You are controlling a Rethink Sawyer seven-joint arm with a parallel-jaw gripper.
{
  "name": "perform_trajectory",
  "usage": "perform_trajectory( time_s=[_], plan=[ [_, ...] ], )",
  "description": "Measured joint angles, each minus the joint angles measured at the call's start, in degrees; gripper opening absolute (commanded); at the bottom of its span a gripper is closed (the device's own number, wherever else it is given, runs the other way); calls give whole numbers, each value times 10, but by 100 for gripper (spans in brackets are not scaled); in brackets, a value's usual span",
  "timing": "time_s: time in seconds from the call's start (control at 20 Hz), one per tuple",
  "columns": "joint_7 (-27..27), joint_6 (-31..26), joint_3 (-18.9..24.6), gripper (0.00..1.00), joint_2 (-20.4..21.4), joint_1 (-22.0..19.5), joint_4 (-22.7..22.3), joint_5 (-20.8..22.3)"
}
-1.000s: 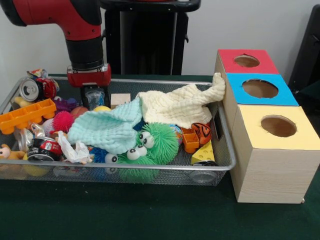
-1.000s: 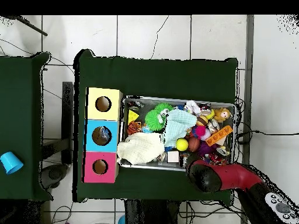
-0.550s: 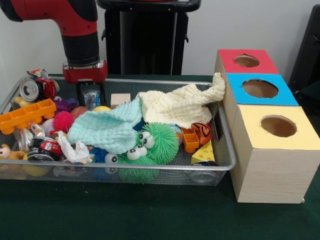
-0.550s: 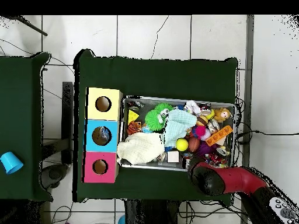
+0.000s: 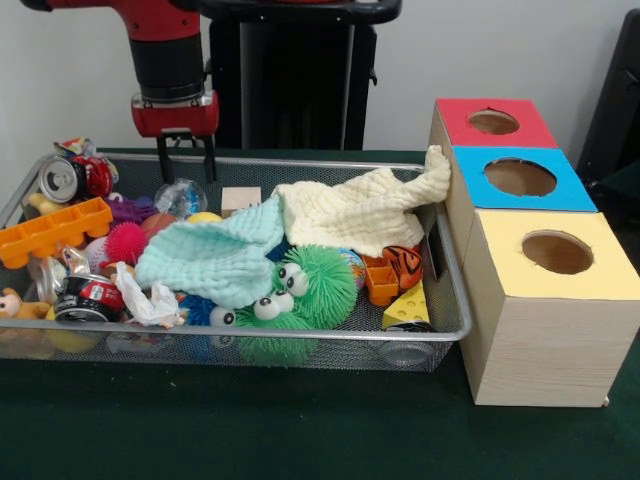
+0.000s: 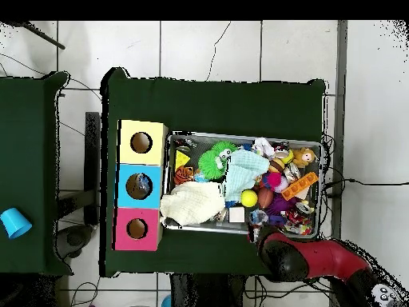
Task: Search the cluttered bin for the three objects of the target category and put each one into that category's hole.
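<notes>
A: Where are the things to be sorted?

B: In the wire bin [image 5: 440, 250] on the green tabletop [image 5: 300, 430], all jumbled. The target category isn't shown, so I can't say which three count. A clear crumpled plastic piece [image 5: 182, 196] lies at the bin's back edge, directly below the hand [image 5: 184, 160].

A: And the hand?

B: Raised above the back rim, its two dark fingers [image 5: 209, 158] pointing straight down and fully open, holding nothing.

A: Which way do the long things lie?

B: The orange block [image 5: 52, 232] runs roughly left to right, its right end tilted up. The cream cloth [image 5: 360, 208] stretches toward the boxes, its corner touching the red box [image 5: 494, 122].

A: What's hard to see?

B: The mint cloth [image 5: 215, 255] covers whatever is under it, and the green fuzzy toy [image 5: 305, 285] is partly tucked beneath it. The blue box [image 5: 520, 178] and yellow box [image 5: 556, 254] stand beside the bin, their holes dark inside. From overhead, the arm [image 6: 307, 256] hides the hand.
</notes>
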State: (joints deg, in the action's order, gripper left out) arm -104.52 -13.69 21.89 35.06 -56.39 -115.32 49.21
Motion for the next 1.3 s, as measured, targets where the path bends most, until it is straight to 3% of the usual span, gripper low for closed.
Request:
perform_trajectory(
  time_s=[0.7,1.3],
  plan=[
    [0,14,-27,100,4,19,-7,0],
    [0,17,-19,100,3,0,-7,-2]
  ],
)
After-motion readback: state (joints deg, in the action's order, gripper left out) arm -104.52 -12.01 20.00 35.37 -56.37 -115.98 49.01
